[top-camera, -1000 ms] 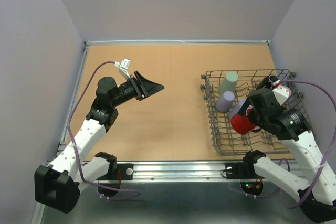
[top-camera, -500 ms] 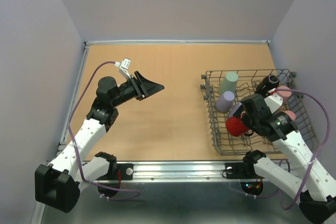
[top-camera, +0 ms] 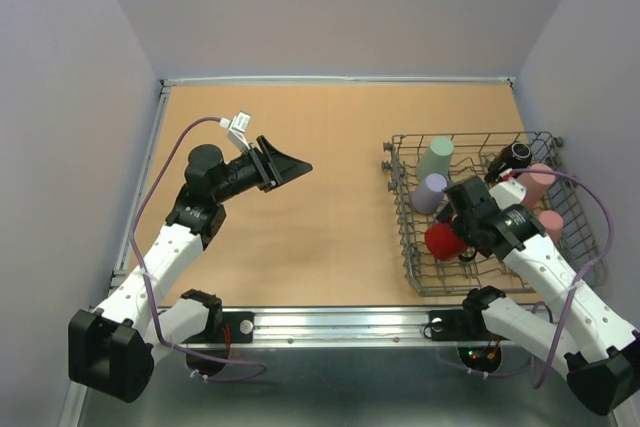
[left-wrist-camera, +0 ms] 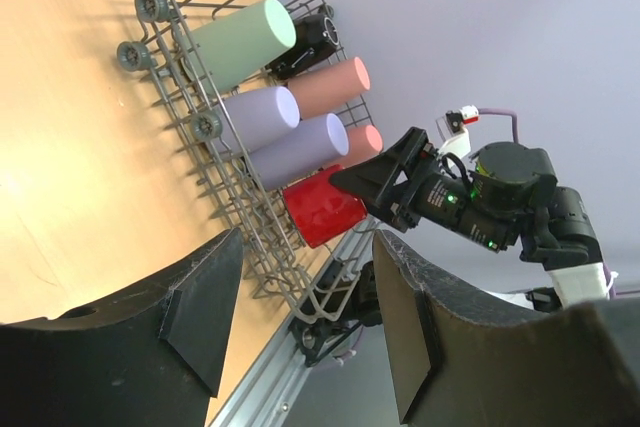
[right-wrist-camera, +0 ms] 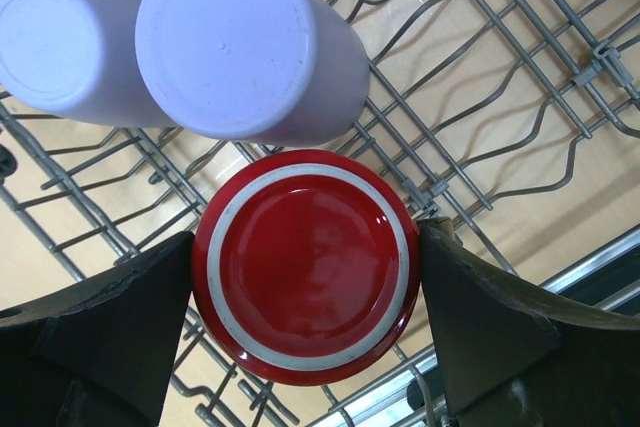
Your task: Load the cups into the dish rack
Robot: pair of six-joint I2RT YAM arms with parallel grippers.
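The grey wire dish rack [top-camera: 402,215] stands at the right of the table. My right gripper [top-camera: 449,235] is shut on the glossy red mug [top-camera: 437,243], holding it bottom-up low over the rack's near left part. In the right wrist view its fingers press both sides of the red mug [right-wrist-camera: 305,267], beside two lavender cups [right-wrist-camera: 250,42]. A sage-green cup [top-camera: 435,157], two lavender cups [top-camera: 430,193], a dark mug [top-camera: 512,156] and two pink cups [top-camera: 541,179] lie in the rack. My left gripper [top-camera: 292,164] hangs open and empty over the table's left half.
The rack's upright tines [right-wrist-camera: 500,97] and raised sides surround the held mug. A metal rail [top-camera: 330,322] runs along the table's near edge by the arm bases. Walls close in the table on the left, back and right.
My right arm has carried the red mug leftward and lower, toward the rack's near left corner, uncovering the dark mug and pink cups. The left arm has stayed put.
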